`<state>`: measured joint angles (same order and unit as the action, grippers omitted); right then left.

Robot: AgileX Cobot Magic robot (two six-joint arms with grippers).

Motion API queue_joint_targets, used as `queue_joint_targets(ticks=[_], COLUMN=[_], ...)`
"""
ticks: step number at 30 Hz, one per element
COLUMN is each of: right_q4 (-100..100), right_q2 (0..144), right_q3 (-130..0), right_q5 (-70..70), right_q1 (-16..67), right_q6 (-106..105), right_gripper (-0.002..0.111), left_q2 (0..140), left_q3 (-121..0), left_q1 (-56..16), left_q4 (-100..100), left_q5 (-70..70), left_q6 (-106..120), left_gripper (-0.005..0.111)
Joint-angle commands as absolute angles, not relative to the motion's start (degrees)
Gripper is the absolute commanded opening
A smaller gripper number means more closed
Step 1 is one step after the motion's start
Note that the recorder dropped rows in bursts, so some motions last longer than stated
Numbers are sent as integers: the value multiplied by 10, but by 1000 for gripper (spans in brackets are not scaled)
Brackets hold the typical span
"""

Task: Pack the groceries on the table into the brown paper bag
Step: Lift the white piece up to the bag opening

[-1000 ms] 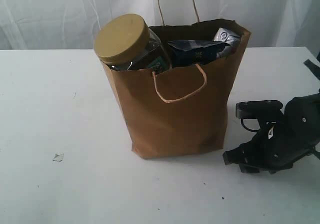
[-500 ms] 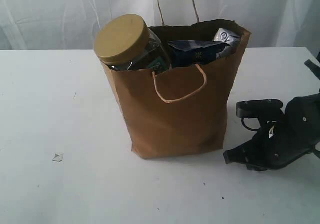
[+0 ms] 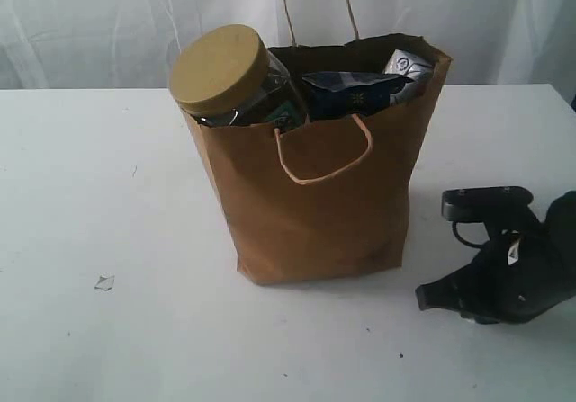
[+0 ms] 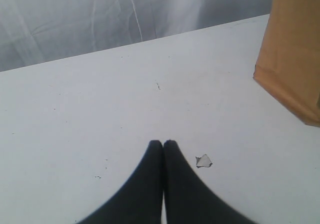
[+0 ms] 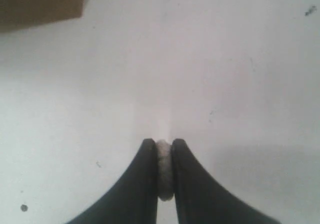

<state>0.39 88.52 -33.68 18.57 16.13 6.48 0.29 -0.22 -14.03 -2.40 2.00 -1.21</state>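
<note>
**Three groceries poke out of the bag, both grippers closed**

Three items show above the rim of the brown paper bag [image 3: 315,204], which stands upright near the middle of the white table [image 3: 90,195]. A clear jar [image 3: 236,83] with a tan lid leans out of the bag's left corner, its lid tilted toward the camera. Beside it a dark blue packet [image 3: 346,93] lies across the opening. A small white-and-blue packet [image 3: 407,64] is tucked into the right corner. One cord handle [image 3: 322,161] hangs down the front face of the bag; the other stands up behind it.

The left gripper [image 4: 163,145] is held up over the bare table, well to the left of the bag. Its jaws are pressed together with nothing between them. A tiny white scrap [image 4: 203,160] lies on the table well away from its tips.

The right gripper [image 5: 163,146] is down at the table on the bag's right side, apart from the bag. Its jaws stand very narrow, pinching a small pale lump [image 5: 163,170] between the tips. What the lump is cannot be told.
</note>
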Motion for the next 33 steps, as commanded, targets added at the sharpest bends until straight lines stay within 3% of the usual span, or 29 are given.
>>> queue_joint_targets(ticks=[1,33], right_q4=[7,7], right_q2=[826,466], right_q3=[-318,-344], right_q5=[194,230], right_q1=[160,160], right_q6=[62,62], right_gripper=[0,0], left_q2=[0,0], left_q3=[0,0], left_q1=[-139,-139], left_q4=[-18,-18], left_q5=[17,17], left_q6=[-12,-12], left_gripper=[0,0])
